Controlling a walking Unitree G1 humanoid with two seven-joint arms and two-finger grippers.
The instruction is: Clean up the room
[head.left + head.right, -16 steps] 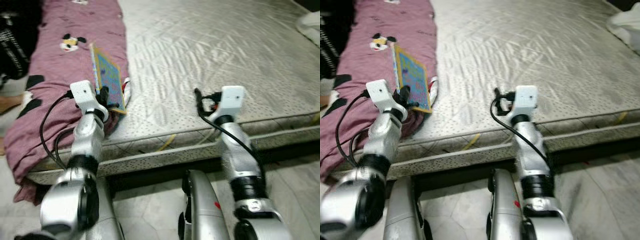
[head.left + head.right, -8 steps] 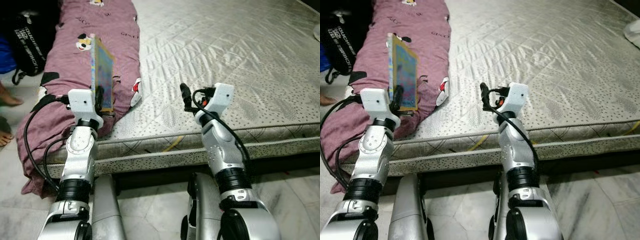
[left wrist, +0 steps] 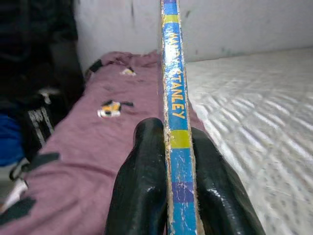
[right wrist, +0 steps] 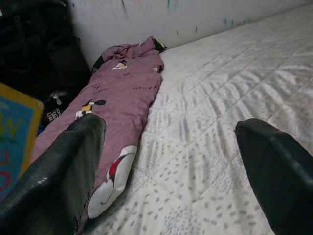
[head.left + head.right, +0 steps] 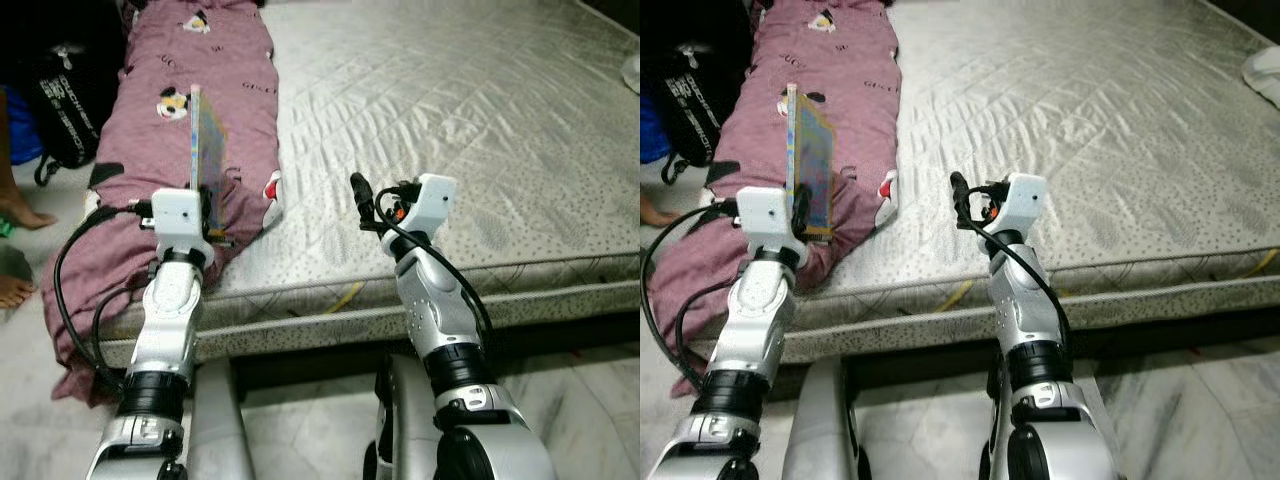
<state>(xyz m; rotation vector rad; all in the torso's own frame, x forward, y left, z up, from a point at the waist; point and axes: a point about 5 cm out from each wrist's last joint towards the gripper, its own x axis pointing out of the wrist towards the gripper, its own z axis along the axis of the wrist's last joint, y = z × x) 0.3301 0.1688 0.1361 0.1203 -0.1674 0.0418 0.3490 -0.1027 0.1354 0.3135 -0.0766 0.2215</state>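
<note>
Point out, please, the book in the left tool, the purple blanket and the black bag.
book (image 3: 175,98), left wrist view, on its spine
purple blanket (image 5: 225,60), left eye view, on its upper part
black bag (image 5: 68,110), left eye view, on its front

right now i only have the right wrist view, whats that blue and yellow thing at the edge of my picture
Observer: A thin book, held upright on its edge by the left gripper, jaws shut on it, above the purple blanket.
Operator: can you read anything on it
Observer: Yes, the lettering down its spine ends in STANLEY, seen in the left wrist view.
Operator: anyone near the bed on that side
Observer: A person's bare foot is on the floor just left of the blanket.
</note>
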